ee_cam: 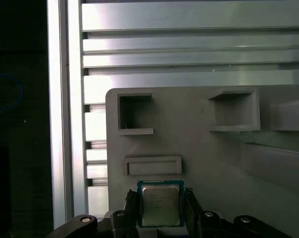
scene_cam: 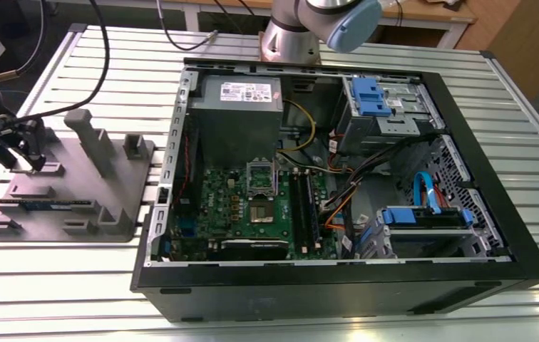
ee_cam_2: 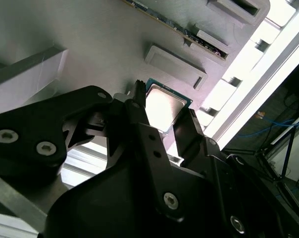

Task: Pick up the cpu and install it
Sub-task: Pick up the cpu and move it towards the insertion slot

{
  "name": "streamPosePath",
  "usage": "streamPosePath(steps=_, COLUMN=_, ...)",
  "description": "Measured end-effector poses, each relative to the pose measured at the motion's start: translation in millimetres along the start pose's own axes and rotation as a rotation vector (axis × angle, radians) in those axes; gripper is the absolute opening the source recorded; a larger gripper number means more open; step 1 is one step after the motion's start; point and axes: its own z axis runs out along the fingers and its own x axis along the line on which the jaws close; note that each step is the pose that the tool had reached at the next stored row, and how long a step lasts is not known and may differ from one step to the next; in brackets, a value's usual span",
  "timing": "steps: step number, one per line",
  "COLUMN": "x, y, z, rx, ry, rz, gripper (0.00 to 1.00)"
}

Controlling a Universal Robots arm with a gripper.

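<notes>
The cpu is a small square chip with a silvery top and a blue-green rim, held above the grey fixture. The second wrist view shows the cpu as well. My gripper has one black finger pressed to each side edge of the chip, so it is shut on it. In the exterior view my gripper hangs over the fixture's corner at the exterior view's left, with a pale patch between its fingers. The open socket sits on the green motherboard inside the computer case.
The black computer case lies open in the middle of the slatted metal table. The fixture carries upright grey posts and a memory stick. Cables and blue drive bays fill the case toward the exterior view's right. The arm's base stands behind the case.
</notes>
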Motion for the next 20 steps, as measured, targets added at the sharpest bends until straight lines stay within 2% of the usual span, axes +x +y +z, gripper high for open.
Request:
streamPosePath(steps=13, x=0.0, y=0.0, z=-1.0, rx=0.0002, ry=0.0004, rz=0.0, gripper=0.47)
streamPosePath(steps=16, x=-0.1, y=0.1, z=-4.4, rx=0.0001, ry=0.0001, rz=0.0, gripper=0.47)
streamPosePath(steps=20, x=-0.4, y=0.3, z=-12.6, rx=0.0001, ry=0.0001, rz=0.0, gripper=0.47)
